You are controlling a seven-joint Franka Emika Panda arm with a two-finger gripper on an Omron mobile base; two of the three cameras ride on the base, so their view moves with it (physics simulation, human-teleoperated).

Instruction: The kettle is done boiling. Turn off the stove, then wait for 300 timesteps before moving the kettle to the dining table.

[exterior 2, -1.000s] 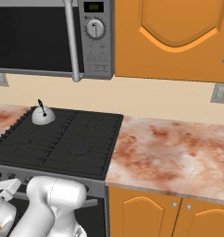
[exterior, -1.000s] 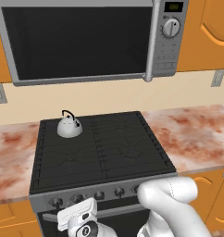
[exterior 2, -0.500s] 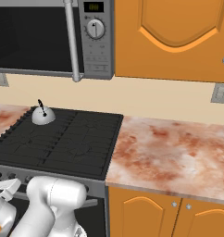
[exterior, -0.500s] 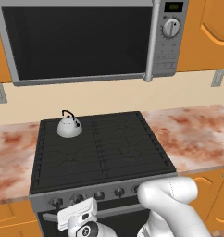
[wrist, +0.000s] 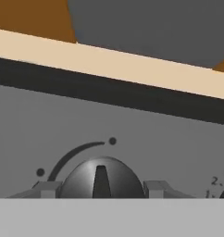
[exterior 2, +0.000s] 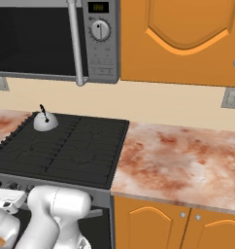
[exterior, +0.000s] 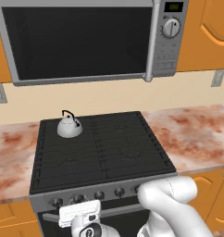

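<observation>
The white arm folds low, its gripper [wrist: 101, 190] level and pointed forward, both fingers [wrist: 46, 190] closed against the sides of a stove knob [wrist: 101, 178].

1. Between the earlier base views and now, hardly anything differs: the gripper [wrist: 101, 190] sits low at the stove [exterior: 101, 152] front, about 7 o'clock in the left base view, as before.
2. Its fingers [wrist: 48, 190] now flank a knob [wrist: 101, 178], touching its sides.
</observation>
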